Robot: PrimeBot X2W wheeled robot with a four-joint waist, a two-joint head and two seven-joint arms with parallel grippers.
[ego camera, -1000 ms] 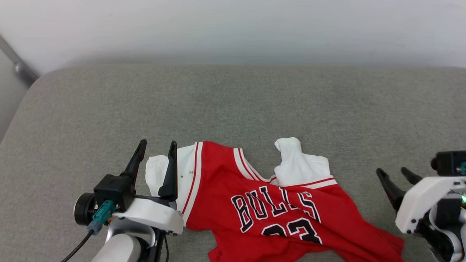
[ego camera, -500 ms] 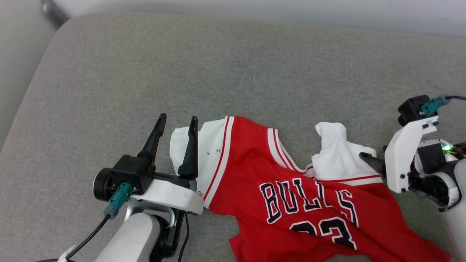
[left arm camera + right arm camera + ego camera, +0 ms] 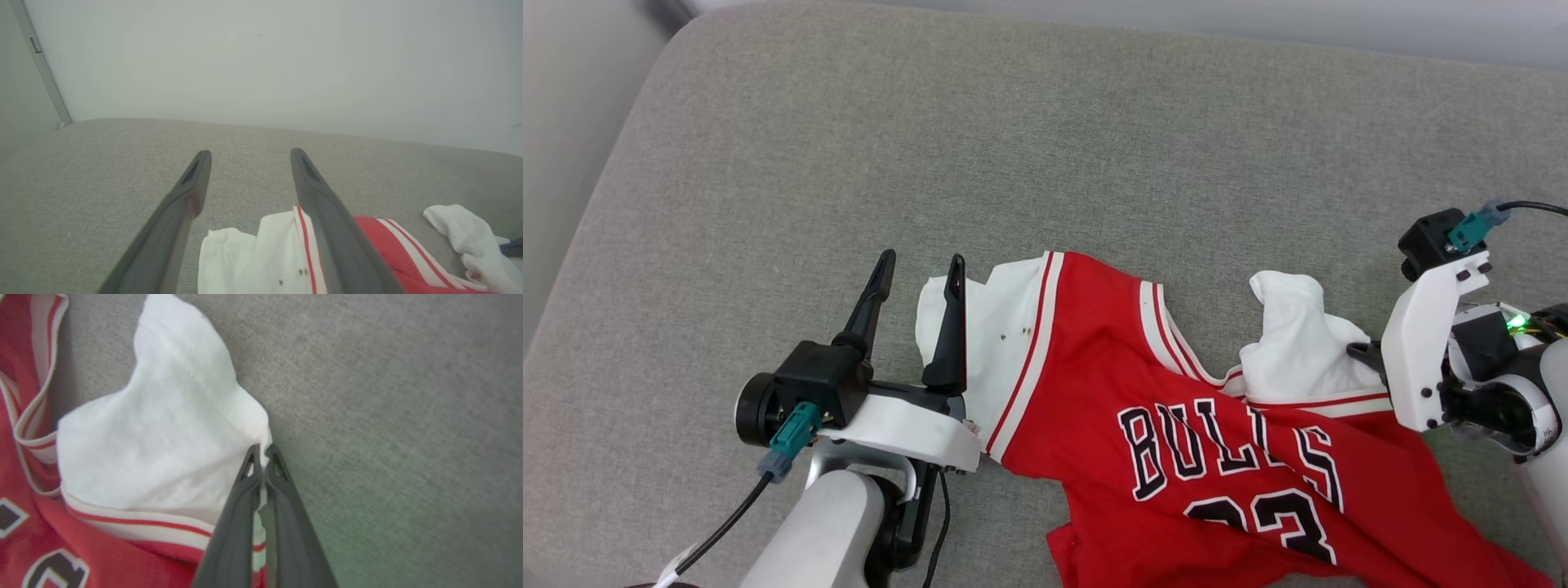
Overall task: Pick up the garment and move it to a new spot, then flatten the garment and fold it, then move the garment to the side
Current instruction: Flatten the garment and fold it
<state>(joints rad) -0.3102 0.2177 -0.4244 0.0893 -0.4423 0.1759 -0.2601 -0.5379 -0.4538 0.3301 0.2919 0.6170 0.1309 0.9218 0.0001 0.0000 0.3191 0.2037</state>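
Garment: I saw the red jersey point(image 3: 1176, 425) lying rumpled and front-up on the grey fabric cushion point(image 3: 849, 122), in the near right part of the head view, with its lower part running off the bottom edge.
Lettering: across the chest I read "BULLS" point(image 3: 1229, 445) in black capitals outlined in white. Below it was the number "23" point(image 3: 1266, 527) in the same style, creased by the folds.
Trim: red and white stripes ran along the collar and the sleeve seams.
Marks: a few small dark specks point(image 3: 1013, 333) sat on the white sleeve panel at the robot's left.
Right gripper point(image 3: 263, 448): its two fingers were pressed together, pinching the edge of the bunched white sleeve point(image 3: 163, 428) at the robot's right, just above the striped seam.
Left gripper point(image 3: 249, 152): its fingers stood well apart and held nothing. The other white sleeve point(image 3: 245, 261) lay below and between them. I could not tell whether the inner finger touched the cloth.
Cabling: a teal connector point(image 3: 792, 433) was plugged in at the left wrist.
Background: a plain pale wall point(image 3: 261, 61) stood behind the cushion.
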